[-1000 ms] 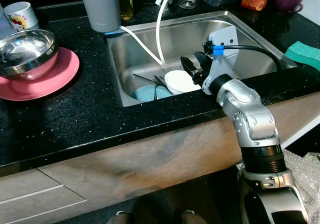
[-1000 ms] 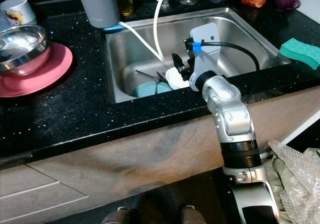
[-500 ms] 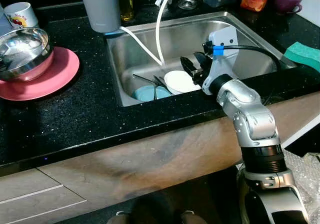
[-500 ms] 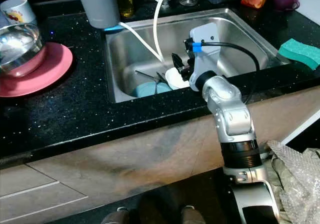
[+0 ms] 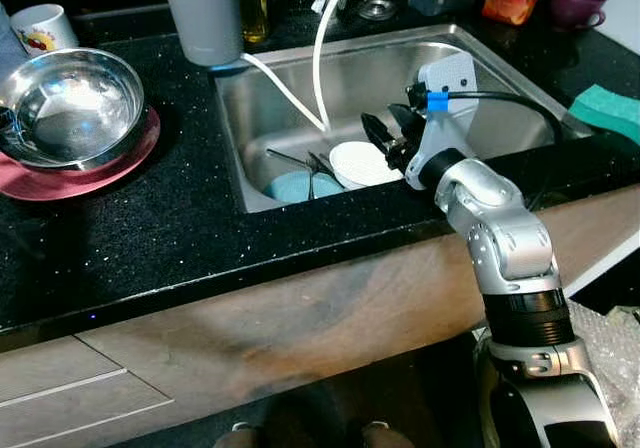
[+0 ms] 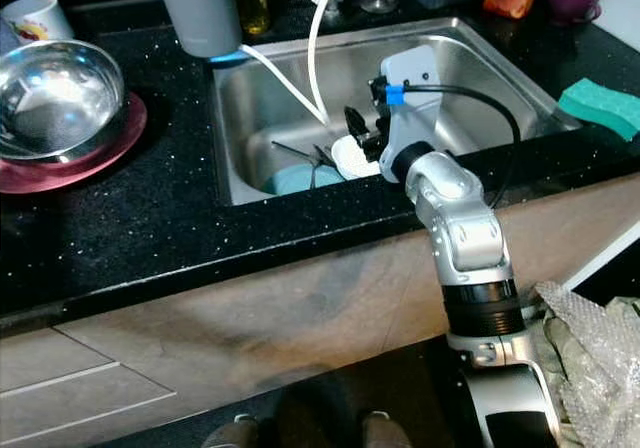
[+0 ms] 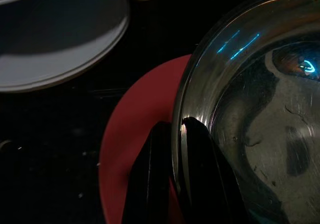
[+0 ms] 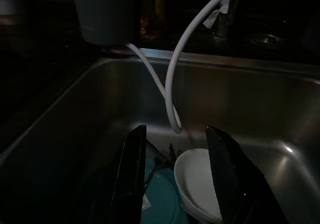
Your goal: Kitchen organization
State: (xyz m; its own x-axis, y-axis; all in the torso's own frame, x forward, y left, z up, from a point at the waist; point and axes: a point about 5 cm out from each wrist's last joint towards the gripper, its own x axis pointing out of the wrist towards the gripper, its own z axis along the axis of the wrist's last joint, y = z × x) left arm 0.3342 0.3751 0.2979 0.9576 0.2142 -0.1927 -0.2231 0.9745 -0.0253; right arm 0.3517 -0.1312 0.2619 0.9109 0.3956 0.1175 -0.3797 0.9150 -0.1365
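A steel bowl [image 5: 70, 108] is held tilted over the pink plate [image 5: 40, 183] on the black counter at the left, its opening turned up toward me. In the left wrist view my left gripper [image 7: 175, 126] is shut on the bowl's rim [image 7: 200, 79], one finger inside and one outside, with the pink plate [image 7: 135, 149] beneath. My right gripper [image 5: 386, 131] is held open over the sink [image 5: 500, 78], well above a white bowl [image 5: 358, 162] that sits beside a teal plate [image 5: 288, 186]. The right wrist view has the white bowl [image 8: 200, 184] lying between the spread fingers [image 8: 131, 174].
A grey canister [image 5: 205, 13] stands behind the sink's left corner, and a white hose [image 5: 318, 58] loops from it into the basin. Dark utensils [image 5: 300, 158] lie on the teal plate. A mug [image 5: 45, 28], a green sponge [image 5: 610, 108] and a purple cup [image 5: 568, 3] stand on the counter.
The steel bowl has tipped up and shifted right over the pink plate, so its inside now faces me. The right arm has stayed in place over the white bowl.
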